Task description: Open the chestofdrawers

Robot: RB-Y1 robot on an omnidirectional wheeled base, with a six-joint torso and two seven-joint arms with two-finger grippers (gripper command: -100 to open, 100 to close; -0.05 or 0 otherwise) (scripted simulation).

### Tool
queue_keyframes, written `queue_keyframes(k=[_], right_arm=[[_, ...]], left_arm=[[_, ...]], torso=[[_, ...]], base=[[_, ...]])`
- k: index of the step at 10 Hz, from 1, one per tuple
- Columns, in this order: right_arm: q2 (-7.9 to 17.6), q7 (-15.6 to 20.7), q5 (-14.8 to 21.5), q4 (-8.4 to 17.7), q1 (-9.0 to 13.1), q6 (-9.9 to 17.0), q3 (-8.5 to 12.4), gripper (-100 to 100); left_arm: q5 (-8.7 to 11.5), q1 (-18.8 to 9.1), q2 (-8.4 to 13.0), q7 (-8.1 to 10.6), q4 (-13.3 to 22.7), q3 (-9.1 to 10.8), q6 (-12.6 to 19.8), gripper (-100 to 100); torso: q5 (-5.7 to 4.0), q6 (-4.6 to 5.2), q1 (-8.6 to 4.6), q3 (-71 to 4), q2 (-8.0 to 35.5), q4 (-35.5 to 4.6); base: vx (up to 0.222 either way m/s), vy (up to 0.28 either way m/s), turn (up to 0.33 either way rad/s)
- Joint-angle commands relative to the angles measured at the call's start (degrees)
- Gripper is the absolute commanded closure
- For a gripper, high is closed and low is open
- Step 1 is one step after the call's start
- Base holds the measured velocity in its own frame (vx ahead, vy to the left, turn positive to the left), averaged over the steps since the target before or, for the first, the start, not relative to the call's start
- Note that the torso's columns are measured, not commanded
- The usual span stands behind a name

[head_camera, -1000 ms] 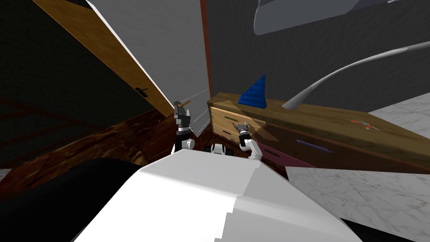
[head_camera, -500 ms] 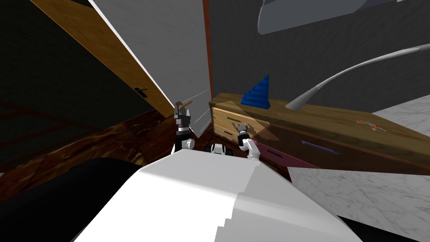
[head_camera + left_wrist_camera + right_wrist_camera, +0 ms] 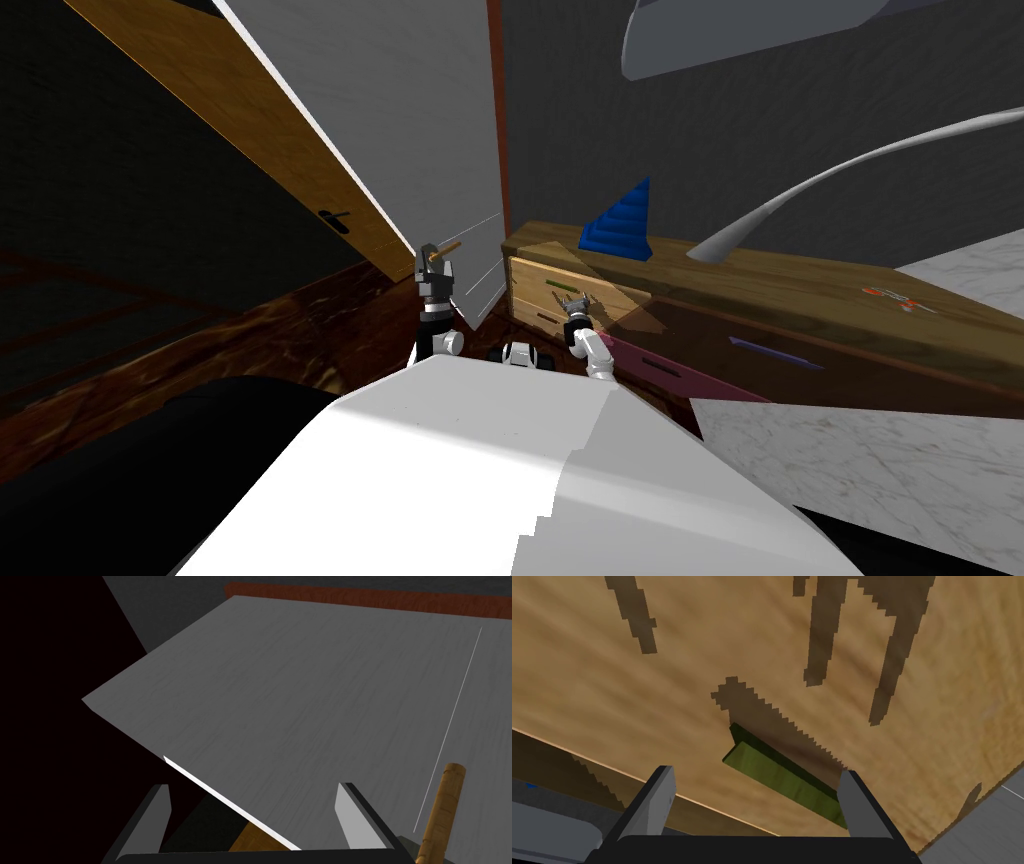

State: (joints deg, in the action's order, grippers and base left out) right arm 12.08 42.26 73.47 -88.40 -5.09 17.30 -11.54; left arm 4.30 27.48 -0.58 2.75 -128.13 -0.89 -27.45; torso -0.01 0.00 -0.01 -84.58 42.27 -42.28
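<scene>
Now, vs. a sec ago: the whole head view has slid a little, so that's my own base/torso creeping in, not the furniture moving. Net effect: the right pincer (image 3: 755, 772) is nearer the green handle (image 3: 782, 776) than it was; earlier it hung short of it. In the right wrist view the handle lies btwn the two fingers, crossing the gap at a slant. One end is close by a finger, the other about mid-gap. Fingers are spread wide, nothing clamped yet.

Handle sits on the pale drawer front (image 3: 762, 651), straight ahead of the pincer, at the end of the long chest of drawers (image 3: 800, 290) nearest the left pincer (image 3: 434, 262). Drawer looks shut, as far as I can judge. Blue cone (image 3: 620, 218) stands on the surface above and beyond the pincer, clear of the job.

Left pincer is held up beside the right one, apart from the chest, fingers spread, empty.

Meaning for the task: approach approx. done, pull not begun. Next, prob. a bit more reach, close on the handle, then draw straight back. Handle's slant vs. the fingers could give a poor bite, so wrist roll may need a trim.
</scene>
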Motion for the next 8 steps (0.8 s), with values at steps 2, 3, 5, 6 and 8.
queue_keyframes(k=[2, 3, 5, 6, 8], right_arm=[[0.85, 3.15, 6.07, 4.0, 1.74, 4.0, -1.21, -100], [0.85, 3.15, 6.62, 4.0, 1.74, 4.0, -1.21, -100], [1.66, 5.25, 10.51, 6.89, 3.12, 6.68, -2.04, -100], [1.66, 5.25, 11.22, 6.89, 3.12, 6.68, -2.04, -100], [2.51, 7.02, 15.03, 9.27, 4.27, 8.93, -2.73, -100]], left_arm=[[0.0, 0.0, 0.0, 0.0, 0.0, 0.0, 0.0, 0], [0.0, 0.0, 0.0, 0.0, 0.0, 0.0, 0.0, 0], [0.0, 0.0, 0.0, 0.0, 0.0, 0.0, 0.0, 0], [0.0, 0.0, 0.0, 0.0, 0.0, 0.0, 0.0, 0], [0.0, 0.0, 0.0, 0.0, 0.0, 0.0, 0.0, 0]], torso=[[0.02, -0.01, 0.04, 0.0, 0.02, 0.0], [0.01, 0.0, 0.01, 0.03, 0.05, -0.01], [-0.02, 0.0, -0.07, 0.03, 0.05, -0.01], [0.01, 0.0, 0.06, -0.01, -0.02, 0.0], [0.01, 0.0, 0.04, -0.01, -0.01, 0.0]], base=[[0.03, 0.092, -0.015], [0.017, 0.063, -0.011], [0.024, 0.072, -0.026], [0.027, 0.076, -0.01], [0.027, 0.081, -0.019]])
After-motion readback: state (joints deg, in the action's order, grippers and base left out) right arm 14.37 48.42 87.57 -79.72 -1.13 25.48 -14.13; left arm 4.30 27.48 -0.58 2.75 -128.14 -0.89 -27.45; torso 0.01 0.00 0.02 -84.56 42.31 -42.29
